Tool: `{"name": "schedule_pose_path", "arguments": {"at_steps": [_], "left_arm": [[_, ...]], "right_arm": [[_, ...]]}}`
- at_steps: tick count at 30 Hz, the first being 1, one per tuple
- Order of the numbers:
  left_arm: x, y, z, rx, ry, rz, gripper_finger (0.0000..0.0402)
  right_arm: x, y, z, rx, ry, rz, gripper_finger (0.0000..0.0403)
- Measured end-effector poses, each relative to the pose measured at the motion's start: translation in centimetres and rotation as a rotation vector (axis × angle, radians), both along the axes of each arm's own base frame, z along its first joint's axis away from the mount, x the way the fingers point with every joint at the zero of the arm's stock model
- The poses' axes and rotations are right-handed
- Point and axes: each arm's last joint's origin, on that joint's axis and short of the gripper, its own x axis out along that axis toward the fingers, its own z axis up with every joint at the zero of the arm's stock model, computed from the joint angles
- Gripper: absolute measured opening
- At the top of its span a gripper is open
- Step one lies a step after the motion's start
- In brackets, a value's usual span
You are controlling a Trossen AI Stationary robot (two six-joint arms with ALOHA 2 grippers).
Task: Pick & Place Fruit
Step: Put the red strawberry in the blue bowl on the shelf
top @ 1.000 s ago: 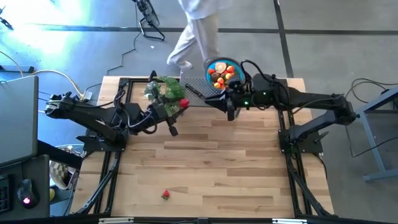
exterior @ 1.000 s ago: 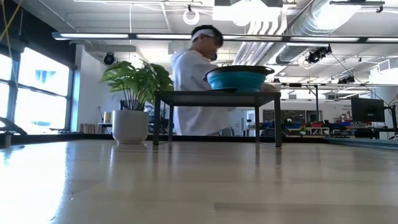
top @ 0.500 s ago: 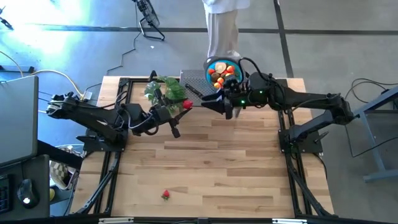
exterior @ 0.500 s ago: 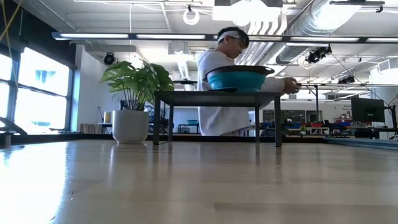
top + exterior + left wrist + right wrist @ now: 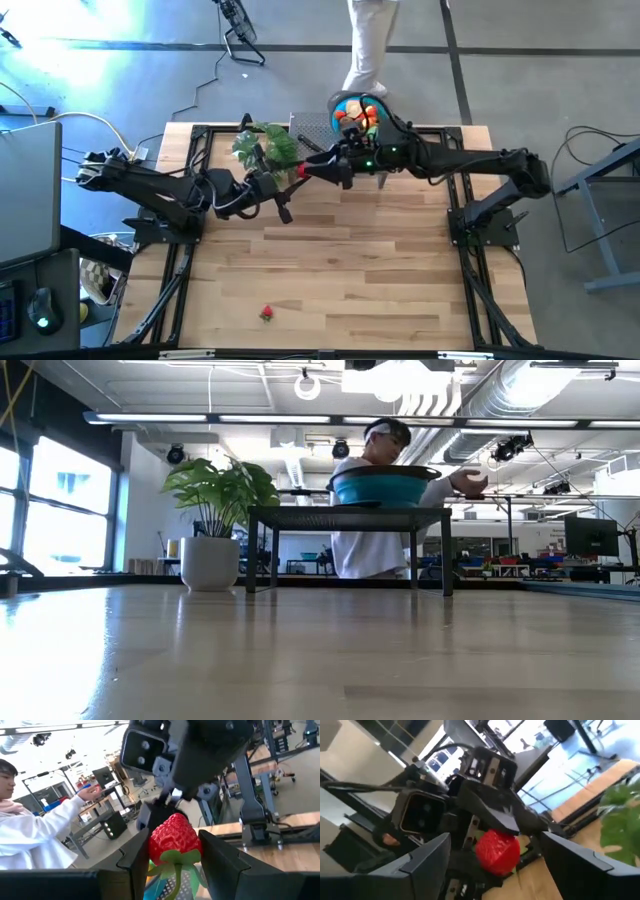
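Wooden tabletop (image 5: 330, 260) is seen from above, and near its far edge a red strawberry (image 5: 174, 837) is pinched by the left gripper (image 5: 172, 855). The right gripper (image 5: 495, 855) is spread wide around it, not squeezing. It looks light, hard and slippery, so its round middle is best gripped.

1. A grey concrete floor (image 5: 520, 60) lies beyond the wooden table's (image 5: 340, 280) far edge.
2. Exposed ducts (image 5: 470, 410) and strip lights (image 5: 300, 420) run across the white ceiling.
3. Tall windows (image 5: 60, 510) brighten the room's left side.
4. A potted plant (image 5: 215, 520) stands beside a dark side table (image 5: 350, 520).
5. A person (image 5: 375, 510) in white stands behind that side table.
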Motion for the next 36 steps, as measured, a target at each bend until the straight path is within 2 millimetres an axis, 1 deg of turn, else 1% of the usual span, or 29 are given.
{"name": "schedule_pose_path", "arguments": {"at_steps": [6, 21, 30, 36], "left_arm": [[1.1, -0.2, -0.9, 0.003, 0.024, 0.009, 0.0148], [1.1, -0.1, -0.8, -0.005, 0.013, 0.049, 0.0148], [1.1, -0.1, -0.8, -0.005, 0.012, 0.050, 0.0148], [1.1, -0.1, -0.8, -0.005, 0.011, 0.049, 0.0148]], "right_arm": [[0.6, 0.0, -0.4, 0.018, -0.006, 0.025, 0.0286], [0.8, 0.3, -1.1, 0.032, 0.049, 0.061, 0.0240], [0.8, 0.3, -1.2, 0.026, 0.053, 0.063, 0.0223], [0.8, 0.3, -1.2, 0.026, 0.053, 0.062, 0.0195]]}}
